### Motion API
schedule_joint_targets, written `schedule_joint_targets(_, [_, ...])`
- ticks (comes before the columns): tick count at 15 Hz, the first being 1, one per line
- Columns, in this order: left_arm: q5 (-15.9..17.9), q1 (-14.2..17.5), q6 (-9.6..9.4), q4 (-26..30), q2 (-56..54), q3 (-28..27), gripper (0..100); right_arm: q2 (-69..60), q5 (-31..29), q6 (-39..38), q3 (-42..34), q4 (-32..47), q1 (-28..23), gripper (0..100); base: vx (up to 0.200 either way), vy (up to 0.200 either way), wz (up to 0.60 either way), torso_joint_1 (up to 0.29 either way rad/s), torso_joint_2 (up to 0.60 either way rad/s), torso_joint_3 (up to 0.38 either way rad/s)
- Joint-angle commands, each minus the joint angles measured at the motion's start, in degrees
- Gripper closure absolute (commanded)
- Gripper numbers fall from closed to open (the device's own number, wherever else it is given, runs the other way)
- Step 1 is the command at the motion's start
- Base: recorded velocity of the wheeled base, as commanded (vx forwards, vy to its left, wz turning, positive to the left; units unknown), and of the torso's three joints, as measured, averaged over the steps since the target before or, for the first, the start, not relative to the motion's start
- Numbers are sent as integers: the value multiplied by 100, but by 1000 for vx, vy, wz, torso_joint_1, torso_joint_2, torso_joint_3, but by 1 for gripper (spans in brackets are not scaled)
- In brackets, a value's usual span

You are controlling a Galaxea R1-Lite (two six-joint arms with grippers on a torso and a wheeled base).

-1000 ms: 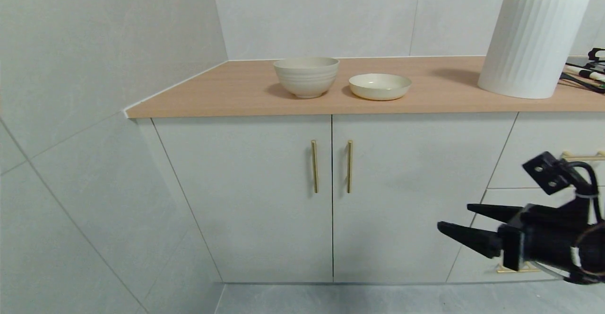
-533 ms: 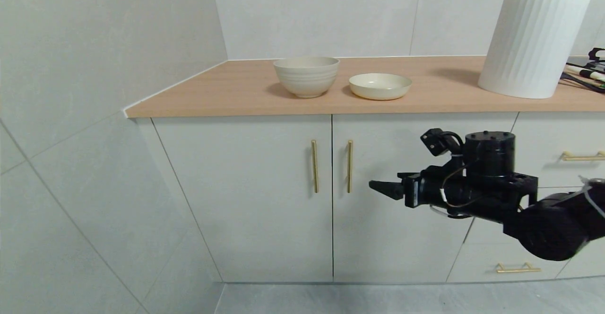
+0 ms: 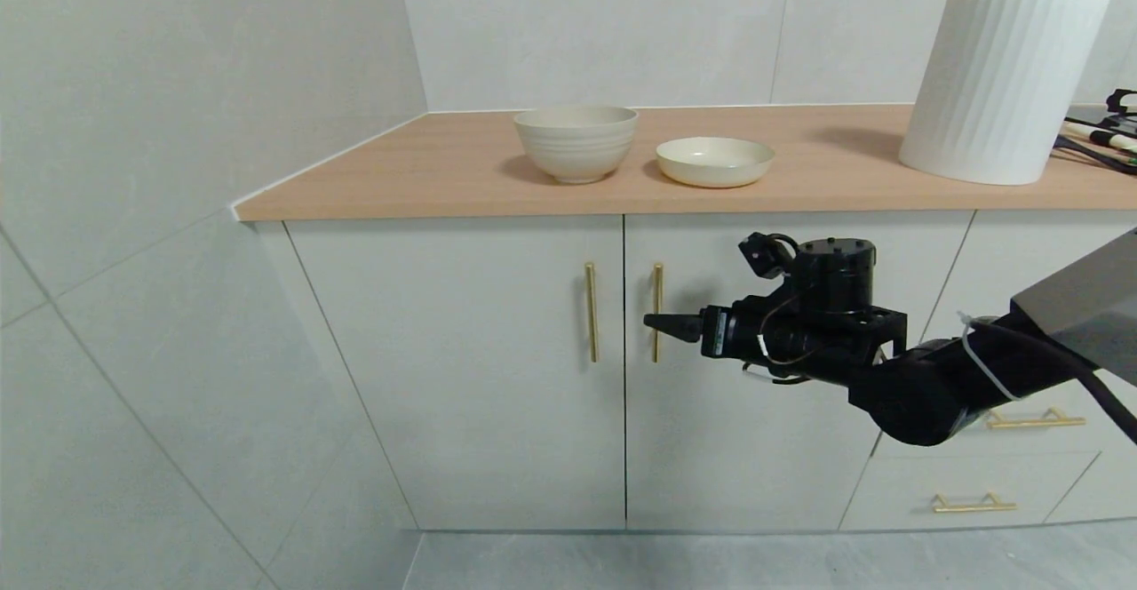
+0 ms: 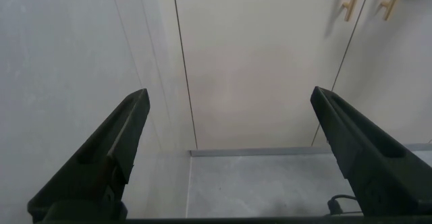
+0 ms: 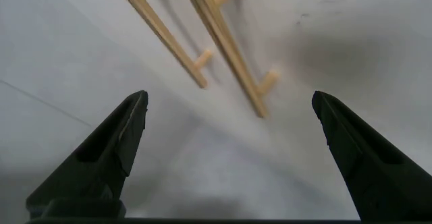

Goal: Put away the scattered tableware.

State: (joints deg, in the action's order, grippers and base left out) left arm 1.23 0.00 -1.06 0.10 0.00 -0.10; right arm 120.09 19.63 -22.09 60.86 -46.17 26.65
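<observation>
The wooden countertop (image 3: 426,172) runs above the right gripper (image 3: 672,326), along the tiled wall. Two pieces of tableware stand on it, near each other but not touching. The deep beige bowl (image 3: 576,143) is above the gripper and a little to its left. The shallow dish (image 3: 714,162) is almost straight above the gripper. Well apart from them, far to the gripper's right and higher, a tall white ribbed cylinder (image 3: 1004,83) stands on the same top, and just beside it some dark utensils (image 3: 1101,141) lie at the edge.
</observation>
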Motion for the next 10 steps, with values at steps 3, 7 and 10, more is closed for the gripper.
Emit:
schedule_joint_targets(3, [0, 0, 1, 8, 9, 1, 0, 181, 41, -190, 225, -50, 77, 0, 0, 0, 0, 0, 0, 0])
schedule_joint_targets(7, [0, 0, 1, -1, 9, 1, 0, 410, 6, -182, 427, -50, 218, 0, 0, 0, 0, 0, 0, 0])
schedule_joint_targets(10, [0, 0, 1, -1, 9, 1, 0, 507, -12, -190, 568, -86, 271, 0, 0, 0, 0, 0, 0, 0])
